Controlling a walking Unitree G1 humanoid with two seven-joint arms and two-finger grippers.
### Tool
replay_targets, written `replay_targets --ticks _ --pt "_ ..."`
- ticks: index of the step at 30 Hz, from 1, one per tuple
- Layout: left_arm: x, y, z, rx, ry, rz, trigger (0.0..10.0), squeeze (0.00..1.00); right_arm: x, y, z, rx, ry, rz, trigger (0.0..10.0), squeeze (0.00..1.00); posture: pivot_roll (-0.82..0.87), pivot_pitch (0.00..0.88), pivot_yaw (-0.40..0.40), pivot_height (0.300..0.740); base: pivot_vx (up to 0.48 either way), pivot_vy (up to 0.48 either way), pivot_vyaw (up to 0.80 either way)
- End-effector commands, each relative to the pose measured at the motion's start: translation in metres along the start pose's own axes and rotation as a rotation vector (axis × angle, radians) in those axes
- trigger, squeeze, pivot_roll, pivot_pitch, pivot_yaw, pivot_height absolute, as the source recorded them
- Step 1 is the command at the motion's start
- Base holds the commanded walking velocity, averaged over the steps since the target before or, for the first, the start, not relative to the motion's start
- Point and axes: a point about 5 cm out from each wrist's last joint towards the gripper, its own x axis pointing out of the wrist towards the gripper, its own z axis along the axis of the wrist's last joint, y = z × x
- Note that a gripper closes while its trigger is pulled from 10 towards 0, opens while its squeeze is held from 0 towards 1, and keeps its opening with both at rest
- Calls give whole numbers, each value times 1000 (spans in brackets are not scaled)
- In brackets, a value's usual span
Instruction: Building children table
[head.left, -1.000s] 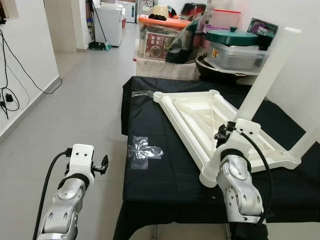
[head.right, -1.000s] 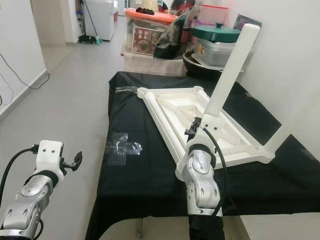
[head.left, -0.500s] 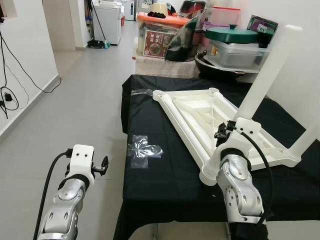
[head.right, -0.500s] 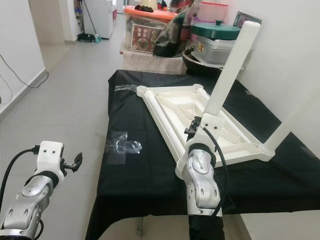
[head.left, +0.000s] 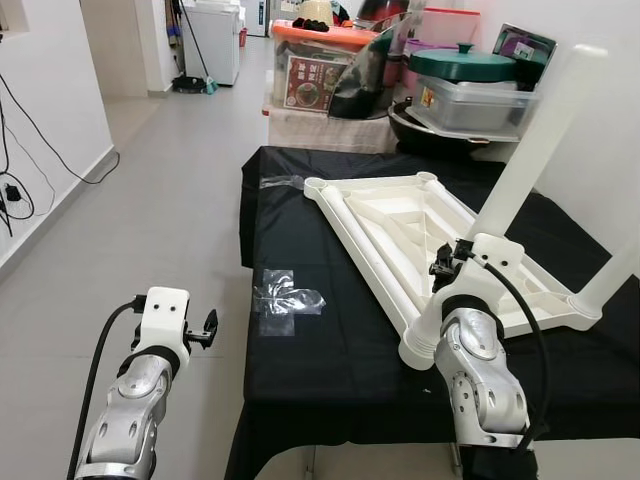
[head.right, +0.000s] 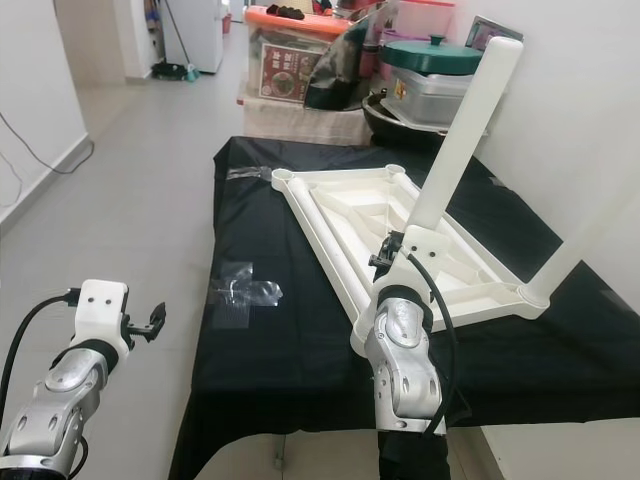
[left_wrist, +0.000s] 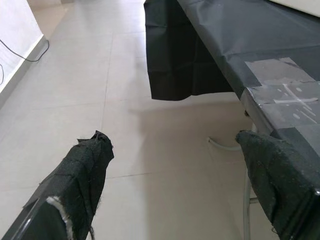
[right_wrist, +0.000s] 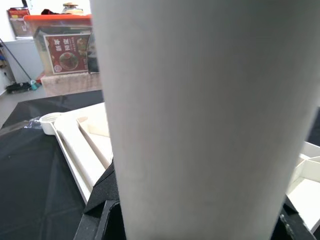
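One white leg (head.left: 528, 150) gripped by right gripper (head.left: 447, 264) over tabletop (head.left: 385, 225) | left gripper (left_wrist: 175, 185) fingers spread wide

A white table leg (head.left: 530, 150) and white tabletop (head.left: 400, 240) lay over black cloth (head.left: 330, 340); the floor (head.left: 150, 200) was grey.

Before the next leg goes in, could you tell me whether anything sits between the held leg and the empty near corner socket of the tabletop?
Nothing visible blocks it. The right gripper holds the white leg above the upturned tabletop; the near corner socket sits just beside that arm.
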Motion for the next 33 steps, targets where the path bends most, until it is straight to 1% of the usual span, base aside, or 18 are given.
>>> replay_targets --ticks 1,32,33 --pt "1 0 -1 26 5 -8 10000 0 2 -13 -6 2 18 -53 10000 47 31 0 -74 740 0 0 0" --pt "2 -2 -2 25 3 -20 10000 0 0 -6 -1 18 21 5 10000 67 30 0 -76 740 0 0 0" --pt "2 -2 -2 26 3 -20 10000 0 0 -5 1 20 13 8 10000 435 29 0 -77 740 0 0 0"
